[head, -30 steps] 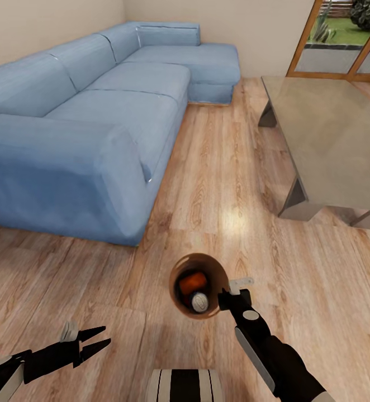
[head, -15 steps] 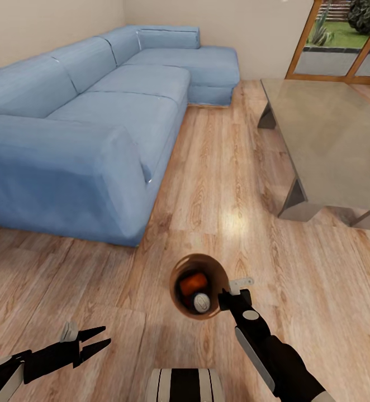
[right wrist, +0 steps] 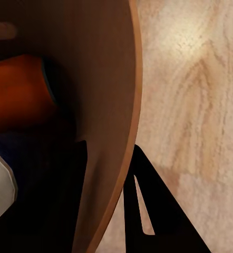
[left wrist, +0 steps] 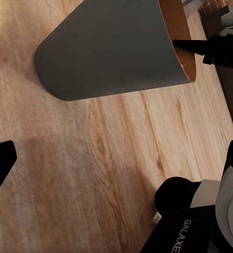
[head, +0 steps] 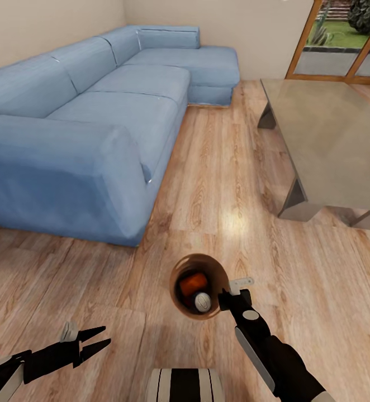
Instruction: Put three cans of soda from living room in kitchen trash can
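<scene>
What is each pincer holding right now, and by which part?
Right pincer grips the trash can by its rim wall, one finger inside, one outside. Left pincer is open, empty.

Matt blue cloth sofa (head: pixel 90 123), glossy wood-plank floor (head: pixel 218 190), smooth grey worktop (head: pixel 330 134), matt grey, brown-lined trash can (left wrist: pixel 111 47).

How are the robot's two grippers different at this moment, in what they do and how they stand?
The right gripper is closed on the rim of the trash can, one finger inside the wall and one outside; the left gripper holds nothing. The right gripper's fingers are pinched together; the left gripper's fingers are spread open. The right gripper is at the can; the left gripper is apart from it, over the wood floor. Both are black.
</scene>
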{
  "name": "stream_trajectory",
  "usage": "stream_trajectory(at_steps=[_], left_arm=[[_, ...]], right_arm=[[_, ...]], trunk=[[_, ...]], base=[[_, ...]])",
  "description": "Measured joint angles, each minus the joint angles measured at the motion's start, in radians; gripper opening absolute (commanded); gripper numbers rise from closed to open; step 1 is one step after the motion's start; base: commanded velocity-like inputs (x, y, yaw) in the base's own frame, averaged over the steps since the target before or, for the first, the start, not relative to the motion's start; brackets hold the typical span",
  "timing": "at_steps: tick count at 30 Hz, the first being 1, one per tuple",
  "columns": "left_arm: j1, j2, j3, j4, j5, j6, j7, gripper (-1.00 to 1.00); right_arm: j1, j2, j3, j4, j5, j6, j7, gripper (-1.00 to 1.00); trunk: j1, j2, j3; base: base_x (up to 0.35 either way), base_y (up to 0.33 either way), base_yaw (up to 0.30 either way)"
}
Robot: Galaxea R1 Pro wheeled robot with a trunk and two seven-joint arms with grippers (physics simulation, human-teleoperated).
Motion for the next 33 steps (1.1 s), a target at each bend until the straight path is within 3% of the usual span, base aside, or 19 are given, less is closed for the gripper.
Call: stream_trajectory(at_steps=[19,20,22,33], left_arm=[[0.000,0.000,0.001,0.000,0.000,0.000,0.000,1.00],[0.000,0.000,0.001,0.000,0.000,0.000,0.000,1.00],[-0.001,0.000,0.001,0.001,0.000,0.000,0.000,1.00],[-0.001,0.000,0.001,0.001,0.000,0.000,0.000,1.00]], right_arm=[[0.000,0.000,0.000,0.000,0.000,0.000,0.000,-1.00],[0.000,0.000,0.000,0.000,0.000,0.000,0.000,1.00],[0.001,0.000,0.000,-0.002,0.005,-0.005,0.004,1.00],[0.001,0.000,0.001,-0.002,0.003,-0.005,0.004,1.00]], trunk=[[0.000,0.000,0.000],[0.000,0.000,0.000],[0.010,0.000,0.000],[0.010,0.000,0.000]], base=[[0.000,0.000,0.000],[0.000,0.000,0.000],[0.000,0.000,0.000],[0.000,0.000,0.000]])
